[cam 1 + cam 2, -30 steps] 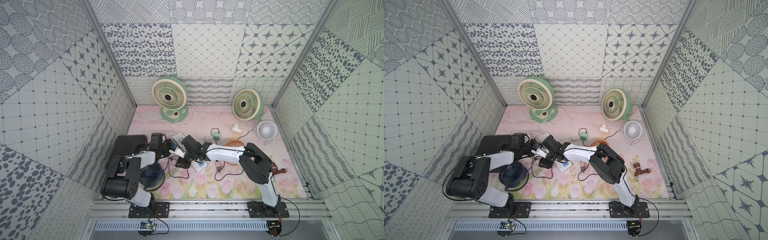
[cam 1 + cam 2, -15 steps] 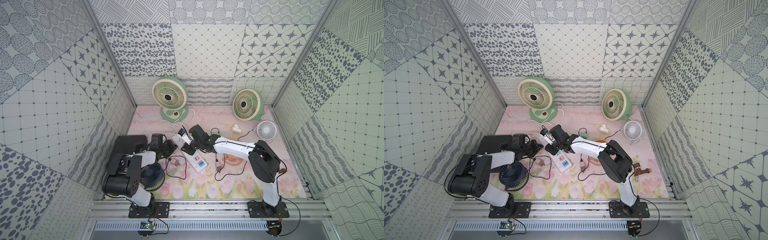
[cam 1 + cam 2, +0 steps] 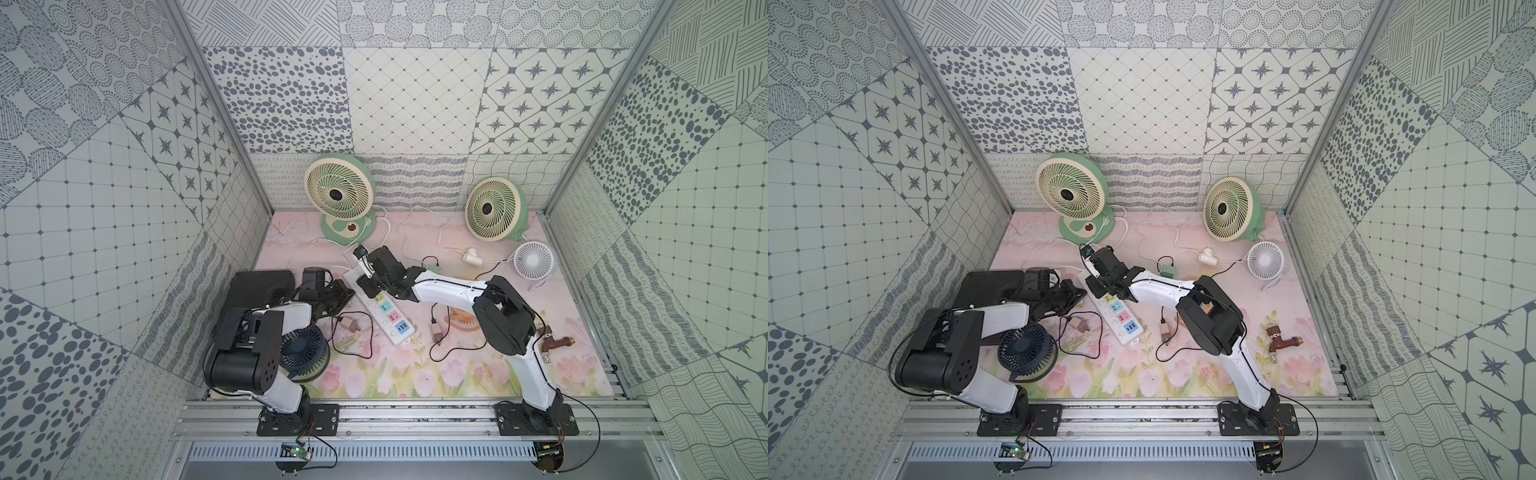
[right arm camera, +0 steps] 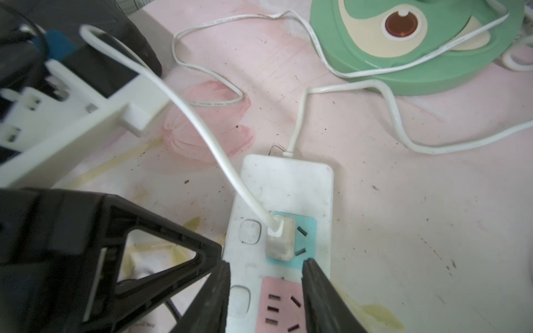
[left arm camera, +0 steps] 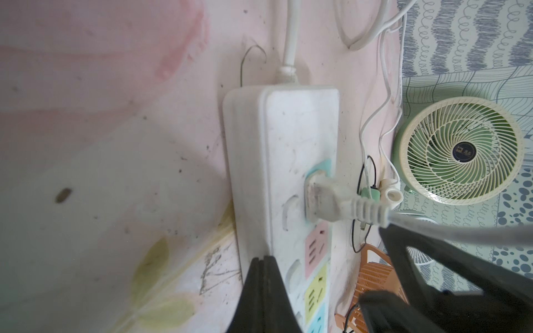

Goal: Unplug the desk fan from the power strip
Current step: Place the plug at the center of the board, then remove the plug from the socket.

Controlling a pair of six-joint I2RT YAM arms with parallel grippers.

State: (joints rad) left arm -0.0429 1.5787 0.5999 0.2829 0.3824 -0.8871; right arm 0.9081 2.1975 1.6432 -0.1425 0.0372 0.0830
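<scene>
The power strip point(image 3: 384, 309) point(image 3: 1115, 309) lies slantwise on the flowered mat. A white plug point(image 4: 281, 239) point(image 5: 326, 201) sits in its pale blue end socket, and its white cord point(image 4: 202, 127) arcs away. I cannot trace the cord to one fan; a green desk fan point(image 3: 340, 199) stands behind. My right gripper point(image 4: 266, 263) point(image 3: 366, 286) hovers open over the pink socket, fingertips just short of the plug. My left gripper point(image 5: 264, 259) point(image 3: 345, 291) is shut and empty, its tip against the strip's long edge.
A second green fan point(image 3: 492, 210) and a small white fan point(image 3: 533, 261) stand at the back right. A dark blue fan point(image 3: 301, 351) lies by the left arm's base, beside a black box point(image 3: 259, 282). Loose adapters on black cords point(image 3: 349, 324) point(image 3: 436, 332), an orange piece point(image 3: 463, 322) and a brown tap point(image 3: 555, 343) lie around.
My right arm swung from the strip's near middle to its far end and now stands over the plugged socket. Its jaws narrowed slightly. The left gripper stayed by the strip.
</scene>
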